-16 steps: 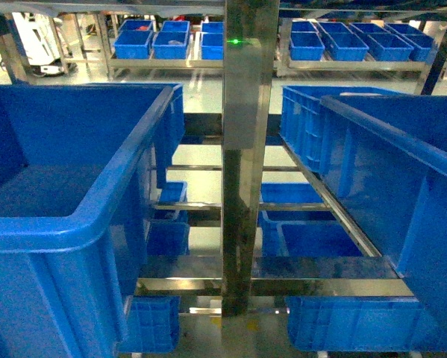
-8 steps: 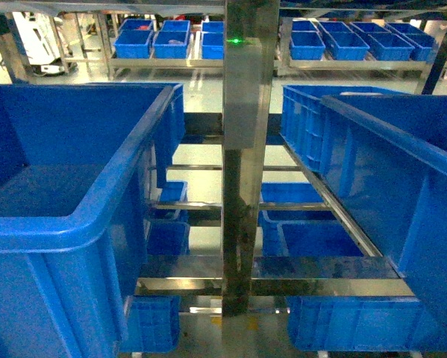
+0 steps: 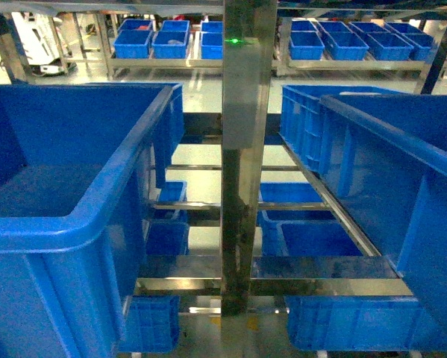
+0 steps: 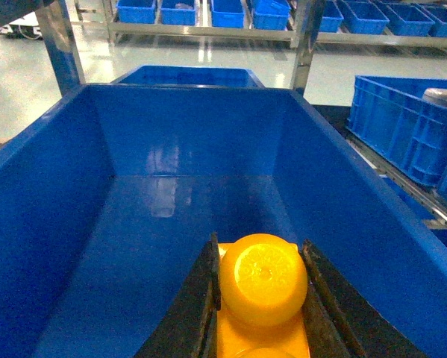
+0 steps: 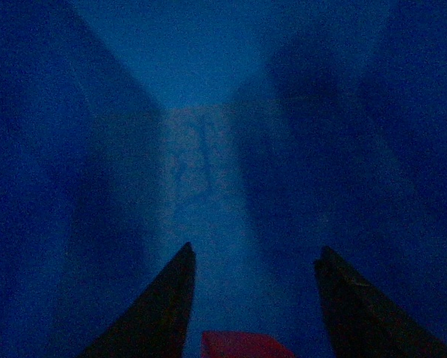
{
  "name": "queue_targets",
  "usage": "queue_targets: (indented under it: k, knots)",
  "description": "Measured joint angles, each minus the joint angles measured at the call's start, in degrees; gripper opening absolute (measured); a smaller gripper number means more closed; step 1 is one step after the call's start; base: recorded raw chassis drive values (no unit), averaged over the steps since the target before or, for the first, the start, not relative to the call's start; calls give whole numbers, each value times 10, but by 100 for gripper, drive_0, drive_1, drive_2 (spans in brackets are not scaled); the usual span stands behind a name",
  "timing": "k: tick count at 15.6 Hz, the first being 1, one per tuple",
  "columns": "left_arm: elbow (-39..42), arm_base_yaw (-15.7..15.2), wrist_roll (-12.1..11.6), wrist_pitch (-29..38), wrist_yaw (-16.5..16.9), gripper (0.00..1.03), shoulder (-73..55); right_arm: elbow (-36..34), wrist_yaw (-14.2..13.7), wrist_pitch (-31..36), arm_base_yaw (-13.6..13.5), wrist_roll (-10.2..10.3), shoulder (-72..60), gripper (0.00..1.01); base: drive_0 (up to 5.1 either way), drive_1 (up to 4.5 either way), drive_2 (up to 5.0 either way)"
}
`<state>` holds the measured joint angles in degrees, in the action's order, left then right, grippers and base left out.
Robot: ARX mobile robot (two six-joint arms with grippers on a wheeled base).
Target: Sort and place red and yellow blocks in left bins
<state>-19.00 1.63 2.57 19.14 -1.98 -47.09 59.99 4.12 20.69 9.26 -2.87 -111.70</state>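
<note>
In the left wrist view my left gripper (image 4: 260,242) is shut on the yellow block (image 4: 263,277), a glossy piece with a large round end, both black fingers (image 4: 205,298) pressed against its sides. It hangs inside a large deep blue bin (image 4: 171,134), over the near part of the bin's bare floor. The head view shows that left bin (image 3: 81,216) but neither gripper. My right gripper (image 5: 253,257) is open inside a dim blue container (image 5: 208,171). A small red shape (image 5: 242,345) shows at the bottom edge between its fingers; I cannot tell what it is.
A steel post (image 3: 245,149) stands in the middle of the head view. Blue crates (image 3: 372,149) sit on the right rack, with smaller blue trays (image 3: 313,235) on lower shelves. Far shelves carry several blue trays (image 3: 152,41).
</note>
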Motion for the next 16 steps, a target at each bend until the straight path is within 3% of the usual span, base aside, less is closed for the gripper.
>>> queue_targets:
  k: [4,5,7,9,12,14,16]
  knots:
    - [0,0,0,0,0,22,0,-8,8,42,-34,-21,36,87,0,0,0]
    - [0,0,0,0,0,22,0,-18,24,38,-54,-32,86,99,0,0,0]
    - [0,0,0,0,0,22,0,-71,42,19,-80,-31,159,98,0,0,0]
    - [0,0,0,0,0,22,0,-125,43,39,-91,-15,214,98,0,0,0]
    - [0,0,0,0,0,22,0,-222,28,66,-83,-10,359,98,0,0,0]
    - [0,0,0,0,0,22,0,-246,30,45,-63,10,445,98,0,0,0]
    - [0,0,0,0,0,22,0,-262,28,7,-54,49,533,98,0,0,0]
